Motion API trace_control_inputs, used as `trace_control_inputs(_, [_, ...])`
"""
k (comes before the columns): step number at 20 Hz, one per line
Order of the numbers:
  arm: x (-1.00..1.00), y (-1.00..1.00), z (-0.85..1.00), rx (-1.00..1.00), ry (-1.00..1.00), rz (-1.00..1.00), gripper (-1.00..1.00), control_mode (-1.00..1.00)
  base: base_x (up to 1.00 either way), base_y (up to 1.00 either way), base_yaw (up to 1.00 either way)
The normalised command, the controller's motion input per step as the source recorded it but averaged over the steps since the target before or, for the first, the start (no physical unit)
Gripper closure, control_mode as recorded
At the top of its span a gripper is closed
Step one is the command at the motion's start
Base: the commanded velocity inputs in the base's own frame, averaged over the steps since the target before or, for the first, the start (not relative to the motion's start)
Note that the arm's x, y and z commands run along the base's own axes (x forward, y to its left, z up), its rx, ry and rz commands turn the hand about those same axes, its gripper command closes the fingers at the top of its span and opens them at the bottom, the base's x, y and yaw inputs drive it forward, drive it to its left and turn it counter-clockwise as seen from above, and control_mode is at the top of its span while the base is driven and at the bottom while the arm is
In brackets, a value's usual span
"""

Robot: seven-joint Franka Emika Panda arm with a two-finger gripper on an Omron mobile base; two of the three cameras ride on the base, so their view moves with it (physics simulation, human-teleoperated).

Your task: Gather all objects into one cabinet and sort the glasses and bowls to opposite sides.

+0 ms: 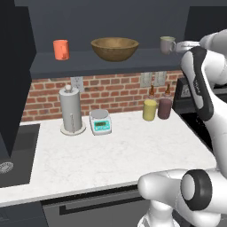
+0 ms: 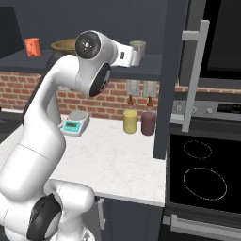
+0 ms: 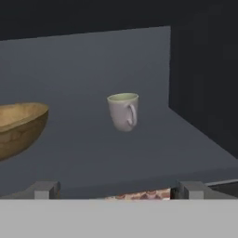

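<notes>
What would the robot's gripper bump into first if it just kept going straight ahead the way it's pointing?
Most likely the grey-beige mug, which stands nearly dead ahead of the gripper on the cabinet shelf. The jaws are wide open. The wooden bowl sits off to one side, probably clear of the path, though depth is hard to judge.

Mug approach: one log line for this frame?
phase: approach | gripper: open, empty, short of mug | mug: upright on cabinet shelf, right of bowl | orange cup: far left

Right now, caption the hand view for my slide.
Open fingers face the grey-beige mug on the cabinet shelf, wooden bowl beside it.
</notes>
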Motion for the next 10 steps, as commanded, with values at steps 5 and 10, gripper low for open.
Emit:
trace_control_inputs(5, [0.29,-0.03,0.0,0.1,0.01,0.0,-1.0,-1.0,0.0,0.0,0.0])
trace_control_inputs(10, [0.26,-0.15,-0.1,0.09,0.02,0.0,-1.0,-1.0,0.0,0.0,0.0])
